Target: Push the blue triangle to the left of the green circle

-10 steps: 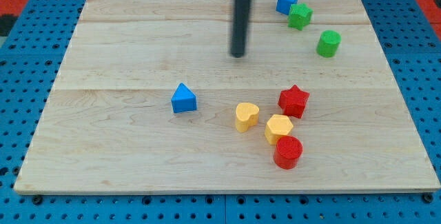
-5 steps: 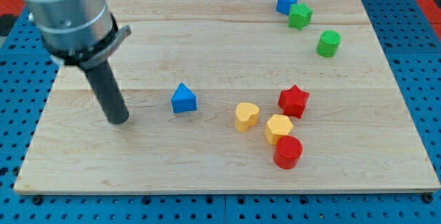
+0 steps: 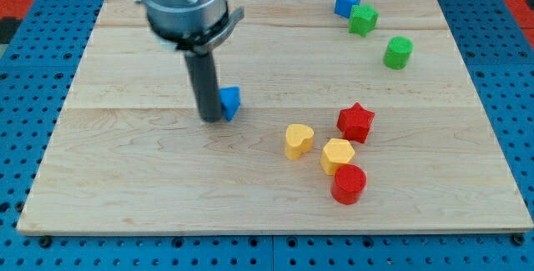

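The blue triangle (image 3: 231, 102) lies near the board's middle, partly hidden behind my rod. My tip (image 3: 212, 118) rests on the board right against the triangle's left side. The green circle (image 3: 398, 52) stands far off at the view's upper right, well to the right of and above the triangle.
A blue cube (image 3: 347, 1) and a green star (image 3: 363, 19) sit at the top right. A red star (image 3: 355, 122), a yellow heart (image 3: 298, 140), a yellow hexagon (image 3: 337, 154) and a red cylinder (image 3: 349, 183) cluster at lower right. The wooden board (image 3: 117, 188) ends near the view's bottom.
My tip swung from the board's top middle to the far left, then came right against the blue triangle. The triangle has shifted slightly up and to the right.
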Robot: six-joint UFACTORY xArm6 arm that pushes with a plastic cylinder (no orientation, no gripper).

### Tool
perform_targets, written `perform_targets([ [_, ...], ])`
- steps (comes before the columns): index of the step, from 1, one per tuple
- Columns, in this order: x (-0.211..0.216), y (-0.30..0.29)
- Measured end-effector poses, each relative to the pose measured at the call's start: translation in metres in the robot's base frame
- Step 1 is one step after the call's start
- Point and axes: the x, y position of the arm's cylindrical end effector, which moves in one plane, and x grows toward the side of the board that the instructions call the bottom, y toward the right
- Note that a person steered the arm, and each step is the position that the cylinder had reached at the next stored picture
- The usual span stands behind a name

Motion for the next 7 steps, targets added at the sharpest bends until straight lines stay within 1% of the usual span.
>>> perform_targets([
  [1,-0.010,0.096],
  [2,-0.013,0.131],
  [3,-0.008,0.033],
  [4,-0.016,-0.028],
  [5,-0.030,0.069],
  [6,-0.035,0.174],
  [7,-0.042,0.148],
])
